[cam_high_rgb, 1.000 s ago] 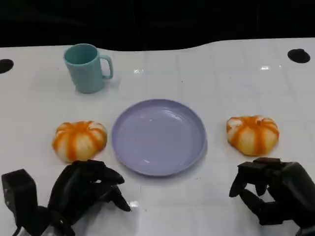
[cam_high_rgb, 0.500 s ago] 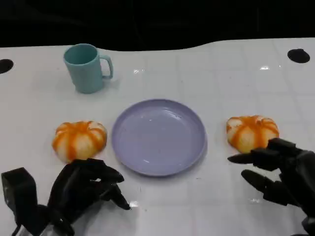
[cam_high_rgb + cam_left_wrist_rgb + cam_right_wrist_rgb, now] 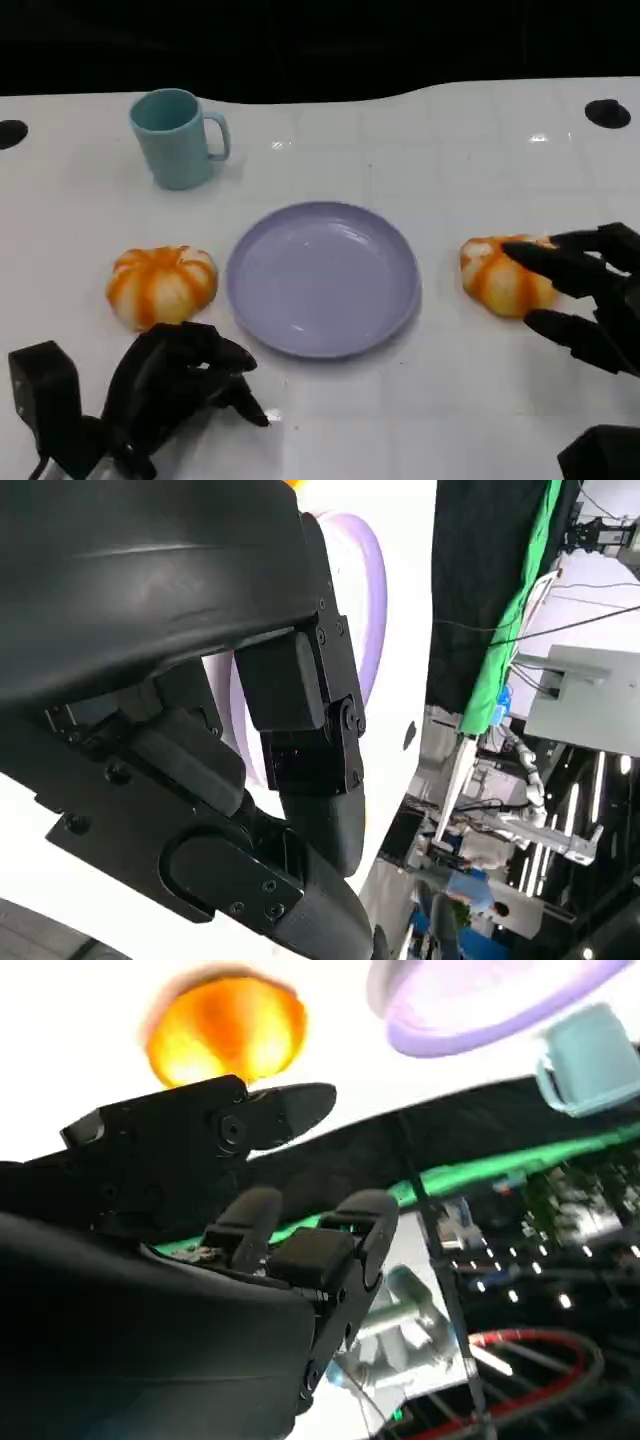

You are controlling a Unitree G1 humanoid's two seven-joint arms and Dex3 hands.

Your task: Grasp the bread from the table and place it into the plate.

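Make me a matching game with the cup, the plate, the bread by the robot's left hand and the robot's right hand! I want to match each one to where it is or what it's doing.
Things:
1. cup
2. plate
3. left bread
4. right hand

Places or states:
A. in the middle, nothing on it
B. fingers spread near the right bread
C. far left, handle pointing right
D. on the table left of the plate

Pairs: 1-C, 2-A, 3-D, 4-B

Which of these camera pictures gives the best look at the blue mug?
The head view: the blue mug stands there whole and upright on the white table, handle and rim plain. The right wrist view catches it blurred and cut at the picture's edge, beyond the purple plate.
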